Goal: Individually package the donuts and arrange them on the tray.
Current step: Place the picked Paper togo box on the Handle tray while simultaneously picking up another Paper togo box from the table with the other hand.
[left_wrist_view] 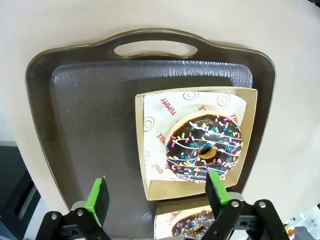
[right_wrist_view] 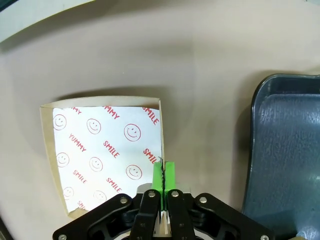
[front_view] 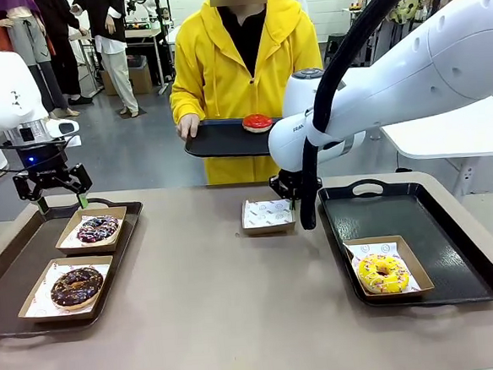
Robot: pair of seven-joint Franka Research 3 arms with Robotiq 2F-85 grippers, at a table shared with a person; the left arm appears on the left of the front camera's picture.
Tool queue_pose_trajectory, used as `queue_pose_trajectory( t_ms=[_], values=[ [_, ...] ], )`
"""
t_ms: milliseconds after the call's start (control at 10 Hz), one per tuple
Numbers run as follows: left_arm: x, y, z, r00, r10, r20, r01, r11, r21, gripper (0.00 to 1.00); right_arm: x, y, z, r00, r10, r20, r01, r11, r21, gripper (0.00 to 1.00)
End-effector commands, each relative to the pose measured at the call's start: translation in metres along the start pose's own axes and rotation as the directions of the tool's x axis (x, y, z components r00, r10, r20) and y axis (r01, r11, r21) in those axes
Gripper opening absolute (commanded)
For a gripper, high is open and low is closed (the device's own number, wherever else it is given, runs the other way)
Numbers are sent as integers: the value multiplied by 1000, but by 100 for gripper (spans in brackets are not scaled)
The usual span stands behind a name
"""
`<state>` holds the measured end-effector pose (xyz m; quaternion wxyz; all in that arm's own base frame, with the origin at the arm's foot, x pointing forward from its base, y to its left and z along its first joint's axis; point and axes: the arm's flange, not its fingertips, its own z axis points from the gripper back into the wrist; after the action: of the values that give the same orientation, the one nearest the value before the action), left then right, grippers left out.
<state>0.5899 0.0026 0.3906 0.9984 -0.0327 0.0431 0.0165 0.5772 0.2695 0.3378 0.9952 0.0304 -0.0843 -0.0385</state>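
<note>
In the front view the person offers the red donut [front_view: 256, 122] at twelve o'clock; the left wrist view shows the left gripper [left_wrist_view: 157, 200] spread, hovering over boxed donuts; the right wrist view shows the right gripper [right_wrist_view: 163, 176] clamping the empty box [right_wrist_view: 107, 153] wall, seemingly to pick it up.

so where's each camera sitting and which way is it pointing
Front view: between the arms, facing the person across the table; both arms show.
Left wrist view: looks down between the open left gripper at the purple donut, also in front view.
Right wrist view: looks down at the empty paper box, its wall pinched by the right gripper; also in front view.
</note>
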Motion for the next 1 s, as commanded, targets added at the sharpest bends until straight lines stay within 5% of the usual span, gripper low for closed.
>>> queue_pose_trajectory(
  t_ms=[0,100,300,500,900],
  values=[
    [-3,4,6,1000,-29,9,29,999,-23,100,-6,1,4,1000,-25,14,25,1000,-14,0],
    [-7,7,8,999,-45,-5,44,998,-54,100,-10,3,10,1000,-11,-10,11,1000,-8,0],
    [-37,24,32,998,-28,-52,11,956,-295,100,-28,10,47,999,32,-39,-32,999,-11,0],
    [-90,63,59,999,-52,10,51,885,-463,100,-36,15,104,998,62,-9,-62,998,-22,0],
    [-191,159,81,988,-18,152,127,653,-747,100,-23,25,200,999,46,5,-46,999,-2,0]
  ],
)
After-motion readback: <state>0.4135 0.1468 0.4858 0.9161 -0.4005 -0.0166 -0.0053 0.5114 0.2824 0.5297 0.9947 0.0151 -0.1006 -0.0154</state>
